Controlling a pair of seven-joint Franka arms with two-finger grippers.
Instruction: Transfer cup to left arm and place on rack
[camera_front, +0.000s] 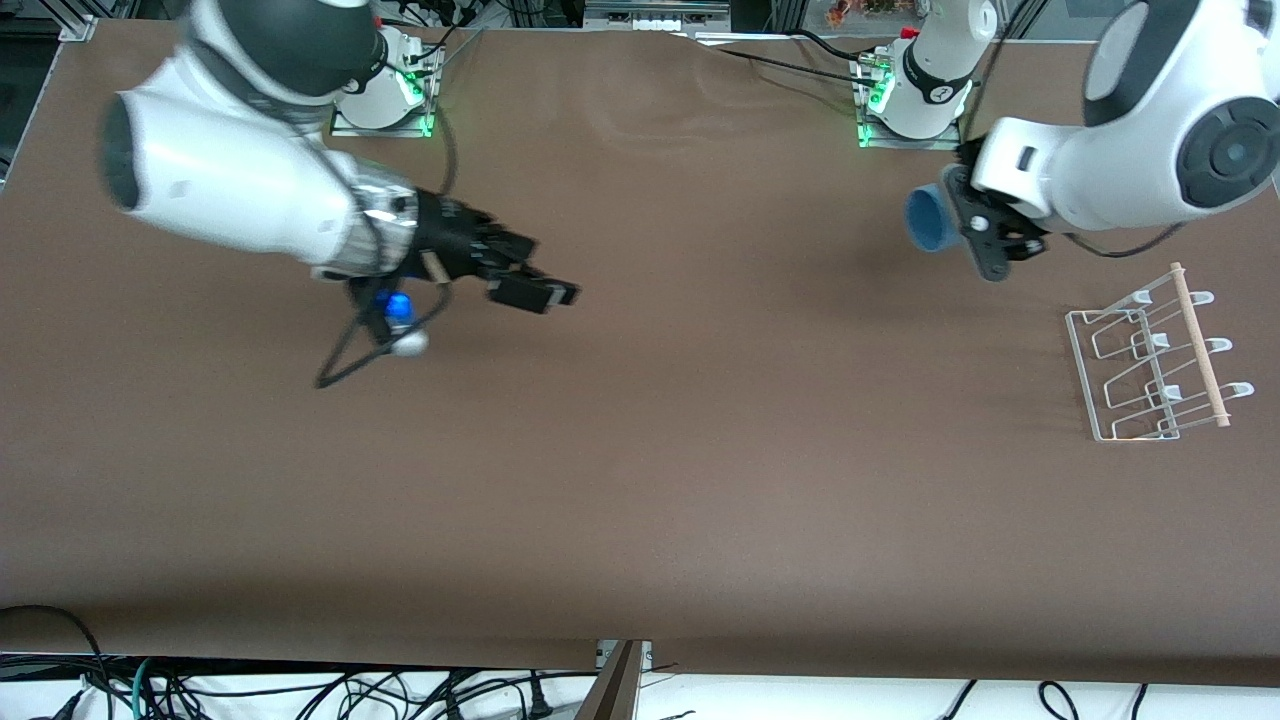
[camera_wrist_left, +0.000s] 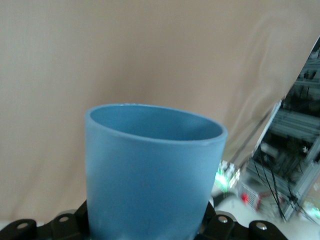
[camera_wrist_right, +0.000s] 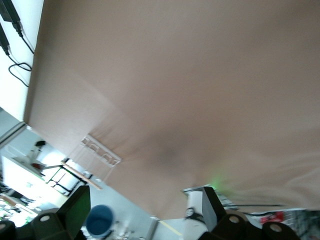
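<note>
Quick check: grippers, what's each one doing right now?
Left gripper: shut on the cup, up in the air.
Right gripper: open, holds nothing, over the table.

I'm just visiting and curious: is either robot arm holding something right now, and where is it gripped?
The left pincer holds the blue cup by its base end, up over the table. The right pincer holds nothing.

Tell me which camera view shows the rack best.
The front view: the rack shows whole on the table at the left arm's end, wire prongs and wooden dowel distinct. The right wrist view catches it only small and faint at a distance. The left wrist view shows none of it; the cup fills that picture.
</note>
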